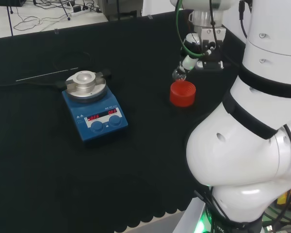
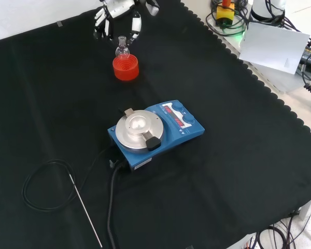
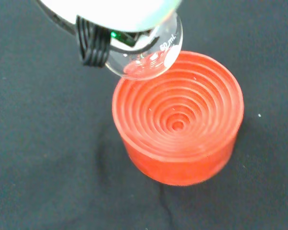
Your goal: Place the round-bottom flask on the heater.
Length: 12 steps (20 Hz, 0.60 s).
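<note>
A small clear round-bottom flask (image 3: 149, 57) hangs tilted just above the rim of a red ribbed ring stand (image 3: 177, 120), its bulb off the stand's centre. The hand (image 1: 202, 46) reaches down to the flask (image 1: 178, 74) over the stand (image 1: 182, 93), with fingers curled at the neck. From the front, the hand (image 2: 116, 13) brackets the flask (image 2: 122, 50) over the stand (image 2: 125, 67). A blue heater (image 1: 94, 109) with a round metal top plate stands well to the left in the head view, and nearer the camera, as heater (image 2: 155, 132), in the front view.
A black cable (image 2: 41, 187) loops from the heater across the cloth, and a thin metal rod (image 2: 85, 210) lies beside it. The cloth's scalloped edge (image 2: 249, 72) runs along the right of the front view. The arm's white links (image 1: 252, 145) stand at the head view's right.
</note>
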Each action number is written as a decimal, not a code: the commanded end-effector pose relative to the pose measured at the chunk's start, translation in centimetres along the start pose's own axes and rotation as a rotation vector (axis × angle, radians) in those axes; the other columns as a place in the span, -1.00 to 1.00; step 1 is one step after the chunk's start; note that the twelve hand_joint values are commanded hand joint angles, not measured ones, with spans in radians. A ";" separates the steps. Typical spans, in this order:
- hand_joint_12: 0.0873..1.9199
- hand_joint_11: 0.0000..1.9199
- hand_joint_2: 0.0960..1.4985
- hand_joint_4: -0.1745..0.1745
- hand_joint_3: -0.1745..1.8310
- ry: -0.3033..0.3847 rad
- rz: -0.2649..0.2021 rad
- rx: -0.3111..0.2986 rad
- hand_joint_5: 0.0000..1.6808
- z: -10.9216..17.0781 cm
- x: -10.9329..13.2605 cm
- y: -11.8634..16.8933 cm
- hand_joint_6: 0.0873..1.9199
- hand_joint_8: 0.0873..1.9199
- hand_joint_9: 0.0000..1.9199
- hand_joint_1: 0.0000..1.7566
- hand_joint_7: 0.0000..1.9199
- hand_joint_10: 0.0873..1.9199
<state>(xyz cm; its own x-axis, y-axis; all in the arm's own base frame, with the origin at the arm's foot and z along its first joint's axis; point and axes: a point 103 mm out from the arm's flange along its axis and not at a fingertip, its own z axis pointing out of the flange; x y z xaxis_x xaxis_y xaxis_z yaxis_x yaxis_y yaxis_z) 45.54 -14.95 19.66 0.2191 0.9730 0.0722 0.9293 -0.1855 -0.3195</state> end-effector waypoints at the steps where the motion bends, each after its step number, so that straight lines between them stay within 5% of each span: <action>1: 0.41 -0.74 -0.23 0.58 0.02 -0.039 -0.016 -0.013 0.35 -2.1 2.2 -0.3 0.01 -0.38 -0.44 0.26 -0.71 -0.41; 12: 0.40 -0.74 -0.24 0.57 0.02 -0.112 -0.114 -0.040 0.35 -6.2 9.1 -0.5 0.01 -0.38 -0.44 0.26 -0.72 -0.41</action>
<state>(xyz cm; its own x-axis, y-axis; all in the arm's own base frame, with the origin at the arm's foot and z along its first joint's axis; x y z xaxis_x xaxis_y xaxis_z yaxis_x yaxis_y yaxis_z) 47.86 -9.53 24.62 0.1300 0.9913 0.0186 0.9509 -0.1193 -0.2857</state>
